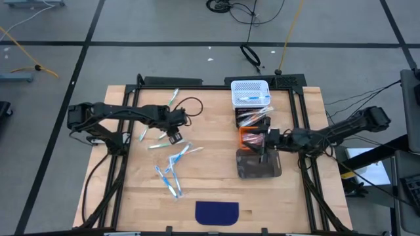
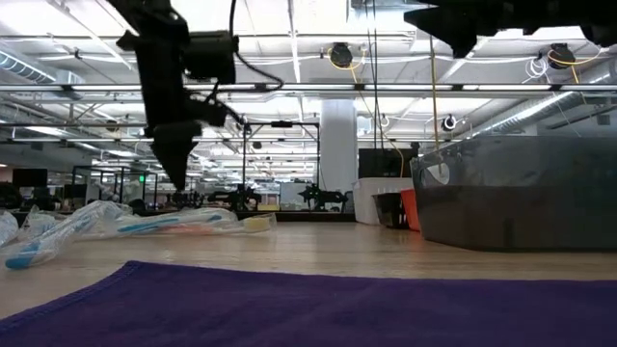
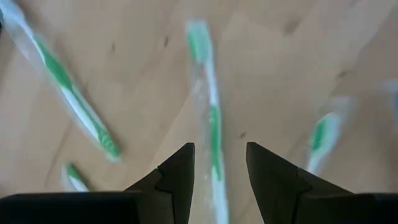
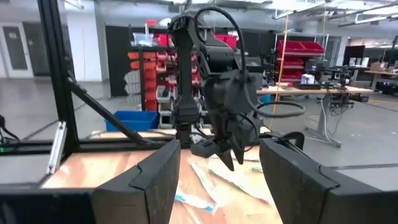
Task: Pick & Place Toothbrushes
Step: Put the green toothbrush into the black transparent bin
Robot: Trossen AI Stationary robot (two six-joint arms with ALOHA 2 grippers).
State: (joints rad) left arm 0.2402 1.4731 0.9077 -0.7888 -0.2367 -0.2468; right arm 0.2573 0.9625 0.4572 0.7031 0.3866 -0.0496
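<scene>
Several wrapped toothbrushes (image 1: pixel 172 164) lie flat and scattered on the left half of the wooden table (image 1: pixel 210 183); the low view shows them too (image 2: pixel 145 224). My left gripper (image 1: pixel 174 136) hangs open above them, pointing down and clear of the table (image 2: pixel 179 173). In its wrist view a green toothbrush (image 3: pixel 211 118) lies on the wood in line with the gap between the open fingers (image 3: pixel 219 158). My right gripper (image 1: pixel 264 141) is open and holds nothing (image 4: pixel 221 168). It hovers roughly level above the bins at the right.
A row of bins stands at the right: a white basket (image 1: pixel 251 92), a black bin holding wrapped toothbrushes (image 1: pixel 253 118), an orange bin (image 1: pixel 248 134) and a dark grey bin (image 1: pixel 258 165) (image 2: pixel 521 193). A purple cloth (image 1: pixel 218 212) lies at the near edge.
</scene>
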